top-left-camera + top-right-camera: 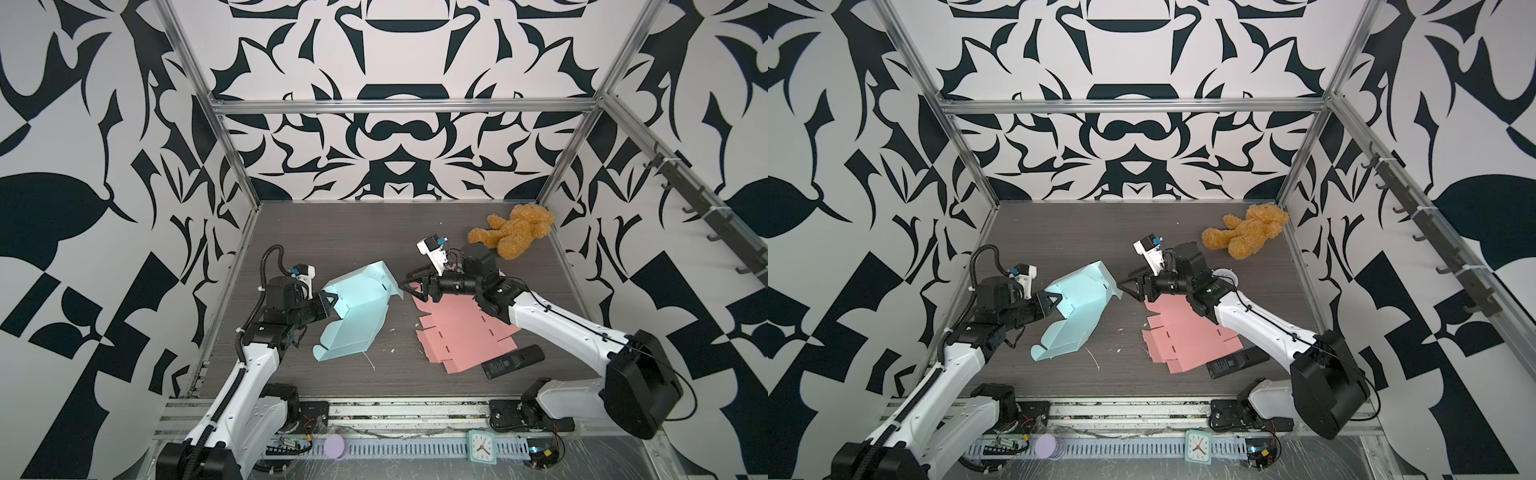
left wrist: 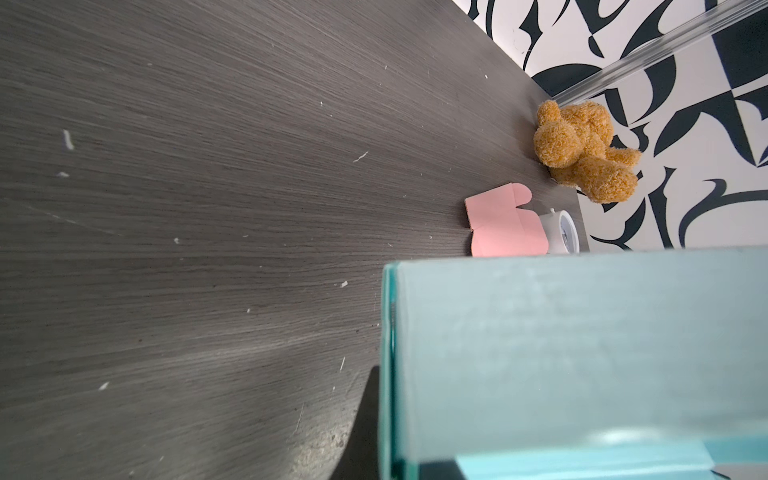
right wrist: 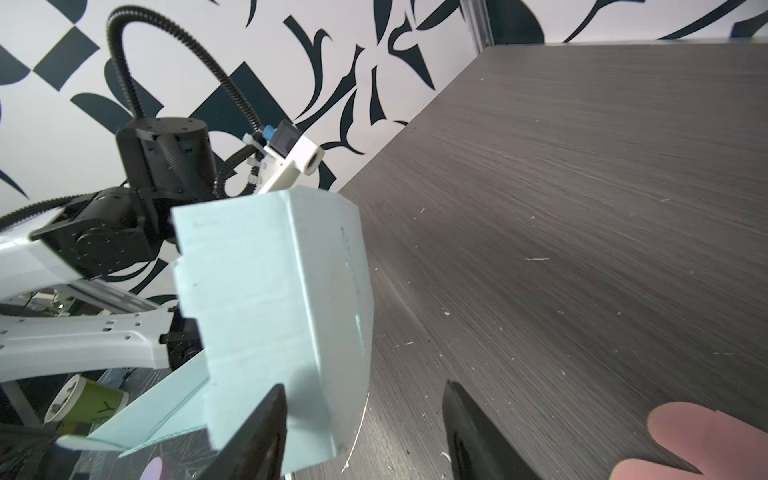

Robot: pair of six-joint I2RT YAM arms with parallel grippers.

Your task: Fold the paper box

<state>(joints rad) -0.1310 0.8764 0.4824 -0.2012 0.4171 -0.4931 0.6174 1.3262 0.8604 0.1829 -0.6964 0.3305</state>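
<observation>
Held up off the table (image 1: 332, 232), left of centre in both top views, the half-folded box (image 1: 355, 316) hangs with its long axis running lower left to upper right, raised flap pointing at my right arm. My left gripper (image 1: 327, 301) is clamped tight on its left wall, steadying it I reckon, while the right gripper (image 1: 409, 289), jaws apart and empty, sits just beside the flap's tip.
</observation>
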